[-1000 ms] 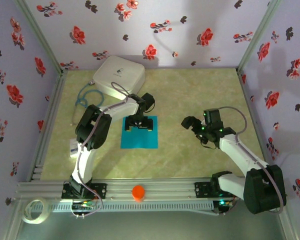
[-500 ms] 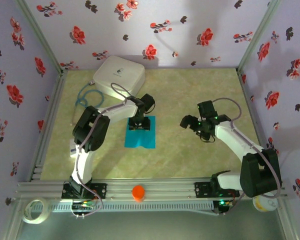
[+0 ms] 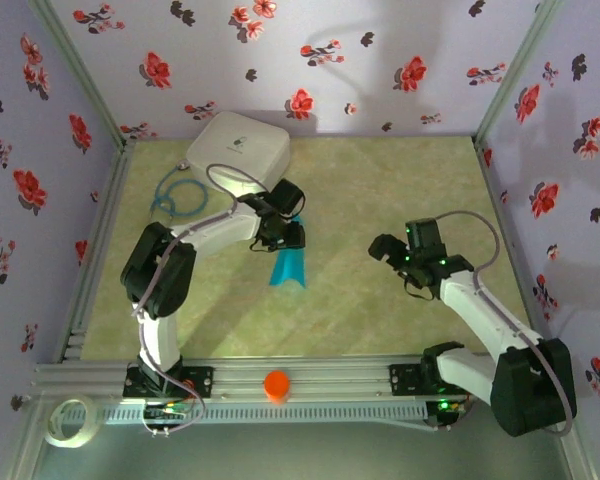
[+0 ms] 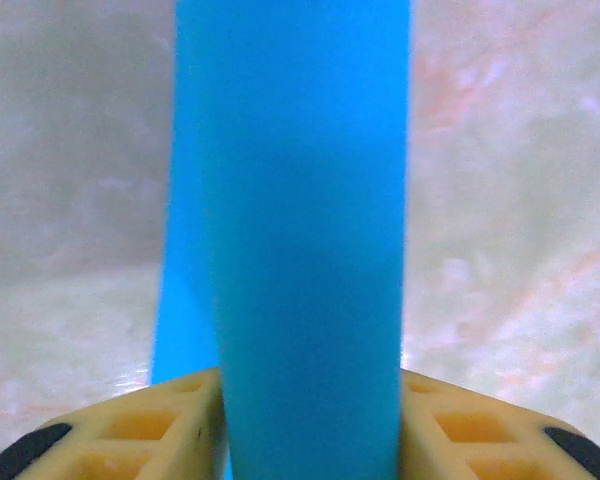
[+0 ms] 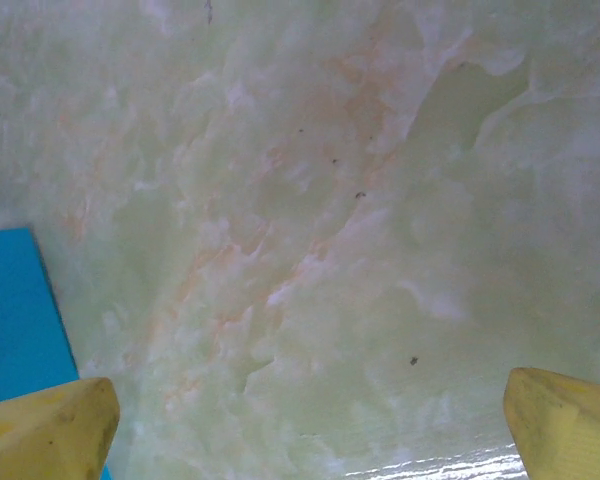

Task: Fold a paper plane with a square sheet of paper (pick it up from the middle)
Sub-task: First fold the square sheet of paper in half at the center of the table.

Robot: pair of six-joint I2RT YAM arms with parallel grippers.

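Between left gripper [image 3: 283,240] jaws, square sheet of paper [image 4: 300,200] is pinched mid-sheet; a slow, level lift is advised; right gripper [image 5: 310,410] jaws are spread.

Looking down from above with the arm bases at 6 o'clock, you have the box [image 3: 238,150] on the table [image 3: 380,190] at 11 o'clock, back by the far wall. The looped cord [image 3: 176,195] lies at 10 o'clock, just in front and to the left of the box. Near the middle, the sheet of paper [image 3: 288,268] sits between the fingers of the left gripper [image 3: 282,238], which is right behind it, and the right gripper [image 3: 385,248] is at 3 o'clock from the paper, well apart. At 6 o'clock a small round cap [image 3: 275,385] sits on the rail [image 3: 330,382] between the two arm bases, and a ring [image 3: 68,420] lies past the rail at 8 o'clock.
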